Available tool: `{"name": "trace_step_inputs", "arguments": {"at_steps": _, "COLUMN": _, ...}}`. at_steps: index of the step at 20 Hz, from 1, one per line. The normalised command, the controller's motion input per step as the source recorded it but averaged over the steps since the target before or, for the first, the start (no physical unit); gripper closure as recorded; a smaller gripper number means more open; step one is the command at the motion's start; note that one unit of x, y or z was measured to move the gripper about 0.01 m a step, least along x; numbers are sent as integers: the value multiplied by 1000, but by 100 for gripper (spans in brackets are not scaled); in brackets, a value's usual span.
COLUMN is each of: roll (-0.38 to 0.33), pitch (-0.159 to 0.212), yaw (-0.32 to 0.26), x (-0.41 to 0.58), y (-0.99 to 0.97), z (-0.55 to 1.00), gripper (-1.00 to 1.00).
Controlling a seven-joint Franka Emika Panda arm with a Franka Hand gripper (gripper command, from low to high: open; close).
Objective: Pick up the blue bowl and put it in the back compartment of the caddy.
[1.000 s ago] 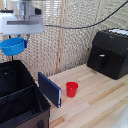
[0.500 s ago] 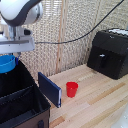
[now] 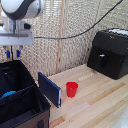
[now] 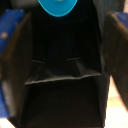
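The blue bowl [image 3: 9,93] lies inside the black caddy [image 3: 30,107] at the exterior view's left. It rests low in the farther section, just behind the inner divider. My gripper [image 3: 13,54] hangs above that section, open, its blue-padded fingers [image 3: 18,52] apart and holding nothing. In the wrist view the bowl [image 4: 57,6] shows at the picture's edge, on the caddy's dark floor [image 4: 65,55]. The two fingers [image 4: 12,55] stand wide on either side, with the gripper [image 4: 64,50] over the black compartment.
A dark blue flat panel [image 3: 49,89] leans against the caddy's side. A red cup [image 3: 72,89] stands beside it on the wooden table [image 3: 95,107]. A black boxy appliance [image 3: 110,52] sits at the back right. A cable [image 3: 75,32] hangs across the woven wall.
The gripper carried the bowl down toward the caddy, then let it go. The bowl now lies in the caddy and the gripper stands lower, open.
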Motion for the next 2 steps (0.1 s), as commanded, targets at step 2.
{"name": "trace_step_inputs", "arguments": {"at_steps": 2, "roll": -10, "pitch": -250, "yaw": 1, "x": 310, "y": -287, "z": 463, "gripper": -100}}
